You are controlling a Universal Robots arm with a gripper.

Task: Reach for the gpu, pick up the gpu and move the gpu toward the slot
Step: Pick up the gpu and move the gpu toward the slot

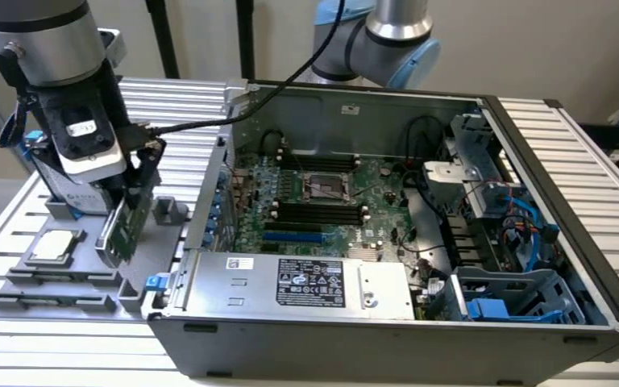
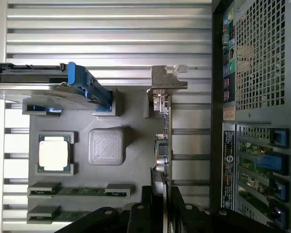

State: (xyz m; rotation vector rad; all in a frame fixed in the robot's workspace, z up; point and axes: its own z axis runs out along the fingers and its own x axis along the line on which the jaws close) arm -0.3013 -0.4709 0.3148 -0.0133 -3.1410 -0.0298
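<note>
While poised over the grey tray (image 1: 126,294) (image 2: 136,165), gripper (image 1: 126,205) (image 2: 160,206): partway closed, fingers (image 2: 182,213) pressed against both faces of the gpu (image 1: 119,230) (image 2: 164,145).
gpu: thin green card, standing on edge and slightly tilted at the side of the tray nearest the computer case (image 1: 396,339) (image 2: 262,58); lifted clear of the tray or seated in it, impossible to tell.
bracket (image 2: 167,85): silver, at the card's end away from the fingers, above the tray's grey holder.
grey block (image 2: 105,145): on the tray, between the gpu and the CPU (image 1: 54,246) (image 2: 54,152).
CPU: flat in a tray pocket.
hard drive (image 2: 29,90): silver with blue rails (image 2: 89,87), along the tray's end nearest the bracket.
memory sticks (image 2: 77,191): two, lying at the tray's opposite end.
computer case: open, just beside the tray.
</note>
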